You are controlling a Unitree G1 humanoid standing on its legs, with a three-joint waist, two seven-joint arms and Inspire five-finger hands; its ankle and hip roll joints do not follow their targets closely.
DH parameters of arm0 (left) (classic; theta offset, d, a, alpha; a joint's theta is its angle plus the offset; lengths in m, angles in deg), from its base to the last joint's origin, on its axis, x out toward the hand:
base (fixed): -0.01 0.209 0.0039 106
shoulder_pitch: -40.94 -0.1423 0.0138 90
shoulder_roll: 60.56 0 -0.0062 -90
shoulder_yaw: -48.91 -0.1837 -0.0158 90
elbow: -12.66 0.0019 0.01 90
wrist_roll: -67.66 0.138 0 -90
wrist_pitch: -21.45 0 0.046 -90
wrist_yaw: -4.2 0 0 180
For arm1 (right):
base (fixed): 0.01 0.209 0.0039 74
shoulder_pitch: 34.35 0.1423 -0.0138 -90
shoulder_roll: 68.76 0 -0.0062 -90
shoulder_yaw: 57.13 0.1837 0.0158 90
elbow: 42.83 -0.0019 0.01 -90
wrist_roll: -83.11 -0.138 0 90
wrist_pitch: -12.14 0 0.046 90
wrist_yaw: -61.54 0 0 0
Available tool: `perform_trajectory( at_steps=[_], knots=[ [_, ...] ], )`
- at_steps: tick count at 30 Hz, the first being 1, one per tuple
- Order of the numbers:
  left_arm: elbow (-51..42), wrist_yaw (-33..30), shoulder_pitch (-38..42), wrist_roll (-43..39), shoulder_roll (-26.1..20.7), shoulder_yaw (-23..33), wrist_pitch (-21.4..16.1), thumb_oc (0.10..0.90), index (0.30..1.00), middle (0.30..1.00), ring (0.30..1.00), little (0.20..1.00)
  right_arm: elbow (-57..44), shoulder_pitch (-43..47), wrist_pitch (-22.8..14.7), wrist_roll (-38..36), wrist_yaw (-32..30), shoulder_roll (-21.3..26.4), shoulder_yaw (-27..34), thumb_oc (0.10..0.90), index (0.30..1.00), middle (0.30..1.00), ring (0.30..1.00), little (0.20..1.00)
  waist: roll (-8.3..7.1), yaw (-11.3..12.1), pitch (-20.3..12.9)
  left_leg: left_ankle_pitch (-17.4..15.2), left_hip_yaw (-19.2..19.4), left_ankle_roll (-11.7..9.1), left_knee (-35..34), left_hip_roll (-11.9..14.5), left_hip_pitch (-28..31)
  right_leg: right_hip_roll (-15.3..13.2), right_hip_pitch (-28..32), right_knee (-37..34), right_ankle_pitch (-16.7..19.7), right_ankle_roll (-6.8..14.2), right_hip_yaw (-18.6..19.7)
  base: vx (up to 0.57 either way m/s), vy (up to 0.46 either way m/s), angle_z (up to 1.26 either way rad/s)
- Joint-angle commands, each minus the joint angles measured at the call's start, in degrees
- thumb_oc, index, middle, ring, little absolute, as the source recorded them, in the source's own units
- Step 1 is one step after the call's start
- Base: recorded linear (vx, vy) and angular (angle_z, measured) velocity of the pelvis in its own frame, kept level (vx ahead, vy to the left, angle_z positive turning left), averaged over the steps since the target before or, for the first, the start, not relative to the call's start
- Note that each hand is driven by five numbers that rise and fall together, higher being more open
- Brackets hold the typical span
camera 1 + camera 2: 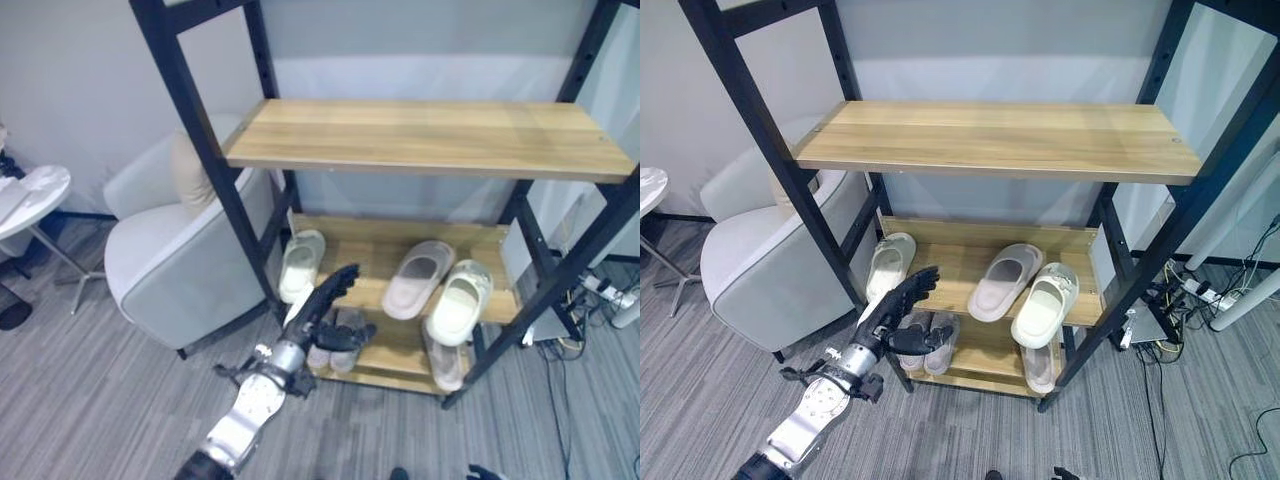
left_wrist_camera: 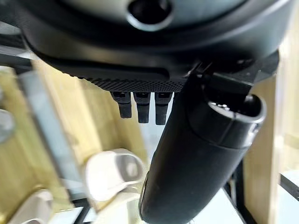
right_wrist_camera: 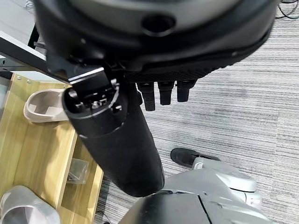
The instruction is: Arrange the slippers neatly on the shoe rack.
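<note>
Black-framed wooden shoe rack (image 1: 420,135): 3 pale slippers on mid shelf (image 1: 302,262) (image 1: 420,277) (image 1: 459,300), 3 greyish ones on bottom shelf (image 1: 340,345) (image 1: 447,362). Left hand (image 1: 325,305) fingers straight, released, just beside the leftmost slipper. Right hand (image 3: 121,140) fingers also straight, nothing held.

Armchair (image 1: 185,265): white, left of the rack, on the carpet, close against the rack's left post.
Cushion (image 1: 190,170): cream, upright against the armchair's back.
Side table (image 1: 35,195): round and white, on thin metal legs, left of the armchair.
Carpet (image 1: 710,400): grey, striped.
Wall (image 1: 990,40): pale grey, behind the rack.
Power strip (image 1: 1175,288): white, on the carpet right of the rack, with cables running from it.
</note>
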Motion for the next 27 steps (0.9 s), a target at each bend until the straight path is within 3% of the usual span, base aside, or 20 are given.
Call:
perform_trajectory(
  at_steps=[1,6,10,15,18,20,27],
  knots=[
    [-2.03,-2.67,12.05,1.52,2.04,0.28,-6.94,0.800,0.900,0.900,0.900,0.900,-1.32,0.61,-2.05,-1.45,0.68,0.86,-1.27,0.800,0.900,0.900,0.900,0.900,-0.71,-1.57,-0.96,0.37,-2.69,-4.32,1.98,1.57,-3.35,0.85,3.30,0.60,-7.28,2.13,3.25,0.00,-0.046,-0.03],
    [0.49,-4.30,16.41,1.25,3.12,-0.41,-6.63,0.800,0.900,0.900,0.900,0.900,-2.04,0.20,-2.38,-2.77,0.67,1.78,-0.76,0.800,0.900,0.900,0.900,0.900,-0.88,-3.16,0.78,-0.93,-3.00,-5.75,9.43,3.02,-6.66,2.19,3.65,0.50,-7.84,0.79,4.86,-0.01,-0.101,0.00],
    [1.41,-4.83,17.10,-0.05,3.07,-0.55,-6.62,0.800,0.900,0.900,0.900,0.900,-2.12,1.18,-2.30,-3.81,0.08,2.40,-0.22,0.800,0.900,0.900,0.900,0.900,-0.89,-3.15,2.01,-0.09,-4.97,-6.41,14.08,2.53,-8.94,2.58,3.49,1.02,-7.83,0.22,6.06,0.05,-0.061,0.04],
    [2.23,-5.11,17.06,0.51,3.61,-1.13,-6.45,0.800,0.900,0.900,0.900,0.900,-2.18,1.22,-2.32,-3.38,-0.15,2.85,0.02,0.800,0.900,0.900,0.900,0.900,-1.39,-2.51,2.55,-0.57,-5.67,-5.60,12.81,1.07,-12.25,2.34,3.94,0.89,-8.20,0.81,6.81,0.11,0.008,-0.08],
    [2.17,-5.54,15.87,0.67,2.89,-0.51,-6.80,0.800,0.900,0.900,0.900,0.900,-2.21,1.81,-2.13,-2.60,-0.44,2.80,-0.39,0.800,0.900,0.900,0.900,0.900,-1.33,-1.10,2.96,-0.33,-8.70,-5.41,12.38,-0.45,-14.02,3.03,4.17,1.73,-9.50,0.90,10.42,0.18,0.068,-0.62],
    [1.82,-5.27,14.65,0.34,2.10,0.15,-6.64,0.800,0.900,0.900,0.900,0.900,-2.26,2.55,-1.51,-1.48,0.23,2.84,-0.83,0.800,0.900,0.900,0.900,0.900,-1.68,-0.54,2.31,-1.89,-7.25,-4.14,11.19,-1.02,-11.70,1.47,4.05,2.82,-9.72,1.62,13.32,0.22,0.181,-1.24],
    [0.99,-4.48,11.77,-0.40,0.76,1.70,-6.80,0.800,0.900,0.900,0.900,0.900,-3.18,4.14,-0.56,0.50,1.39,2.33,-1.89,0.800,0.900,0.900,0.900,0.900,-2.24,1.07,1.65,-5.16,-1.75,-1.61,10.87,-1.90,-10.45,-1.62,2.02,3.94,-9.56,4.23,16.49,0.08,0.098,-0.72]
  ],
)
